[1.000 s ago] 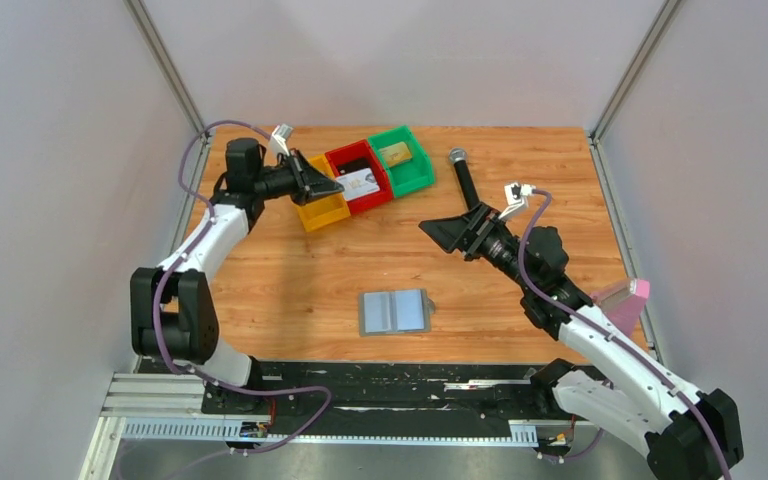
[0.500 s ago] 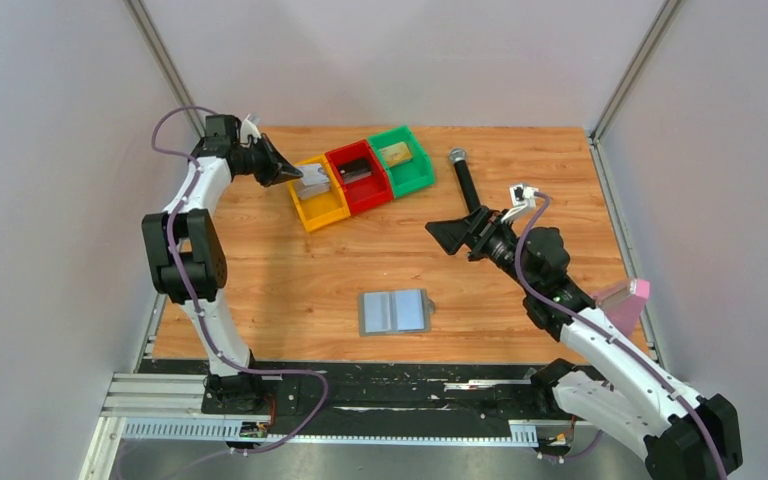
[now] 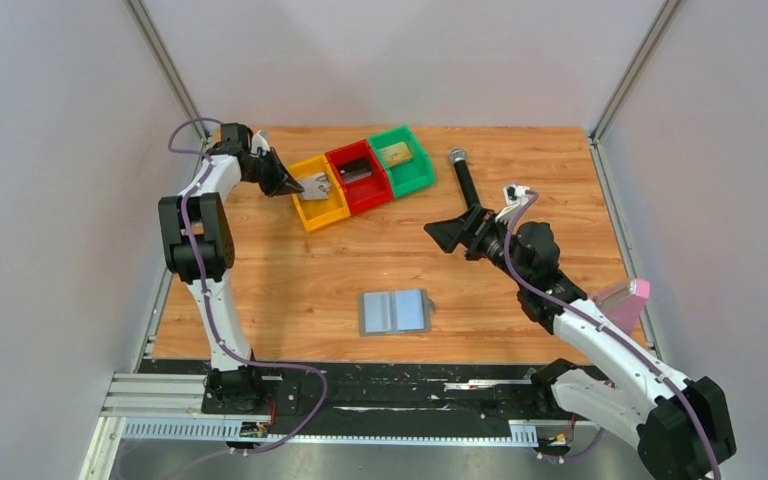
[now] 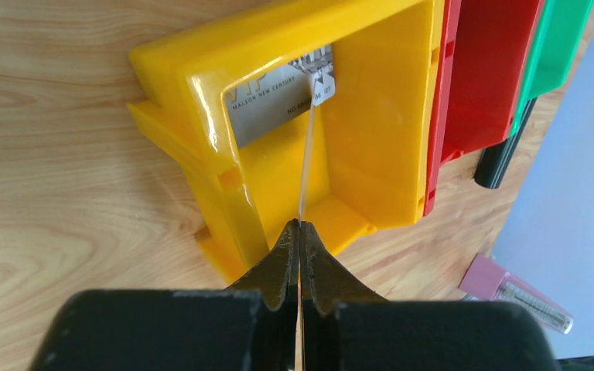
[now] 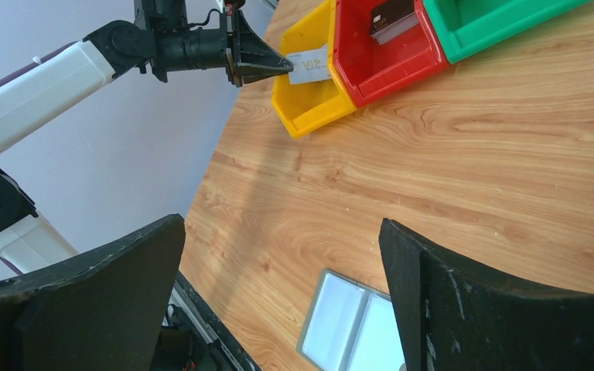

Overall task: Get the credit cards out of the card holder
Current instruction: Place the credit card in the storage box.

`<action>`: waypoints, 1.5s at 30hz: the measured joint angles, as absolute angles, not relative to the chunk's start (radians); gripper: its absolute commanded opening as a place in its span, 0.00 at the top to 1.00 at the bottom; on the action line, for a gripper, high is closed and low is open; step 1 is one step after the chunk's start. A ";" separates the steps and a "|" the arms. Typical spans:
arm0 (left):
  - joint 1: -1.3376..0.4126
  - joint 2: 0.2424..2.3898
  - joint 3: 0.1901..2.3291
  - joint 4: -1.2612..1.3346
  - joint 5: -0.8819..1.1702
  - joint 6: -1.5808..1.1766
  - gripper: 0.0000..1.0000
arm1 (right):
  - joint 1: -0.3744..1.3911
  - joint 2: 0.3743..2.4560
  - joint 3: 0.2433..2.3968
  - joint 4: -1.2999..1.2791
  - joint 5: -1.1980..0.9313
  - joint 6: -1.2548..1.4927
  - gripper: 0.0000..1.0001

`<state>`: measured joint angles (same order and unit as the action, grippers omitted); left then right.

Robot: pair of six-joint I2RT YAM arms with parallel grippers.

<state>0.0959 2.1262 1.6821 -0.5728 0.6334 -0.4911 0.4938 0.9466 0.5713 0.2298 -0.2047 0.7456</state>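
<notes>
A credit card [image 4: 274,97] just ahead of the left fingers [image 4: 282,263] is showing "MALSON NEW CENTURY" under part of "VIP", with a half-hidden number starting "NO" alongside.

Three bins [image 3: 360,178] stand in a row at the back of the desk [image 3: 300,270]. The left hand [image 3: 290,186] holds a card [image 3: 315,184] over the leftmost bin [image 3: 325,211]. The card holder [image 3: 394,311] lies near the front edge, well apart from them.
</notes>
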 measured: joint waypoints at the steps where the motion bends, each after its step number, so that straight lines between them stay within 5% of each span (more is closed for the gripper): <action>1: 0.096 2.131 1.689 -0.574 0.632 -0.491 1.00 | 0.493 0.950 0.571 0.230 -0.206 0.745 0.00; 21: 0.096 2.174 1.742 -0.512 0.618 -0.501 1.00 | 0.487 0.995 0.571 0.253 -0.220 0.745 0.00; 45: 0.093 2.201 1.838 -0.503 0.594 -0.532 0.56 | 0.468 1.100 0.690 0.059 -0.192 0.769 0.00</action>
<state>0.0933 2.2009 1.8381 -0.5026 0.5938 -0.5323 0.4679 1.1004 0.6899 0.0586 -0.1917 0.7689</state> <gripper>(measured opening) 0.402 0.998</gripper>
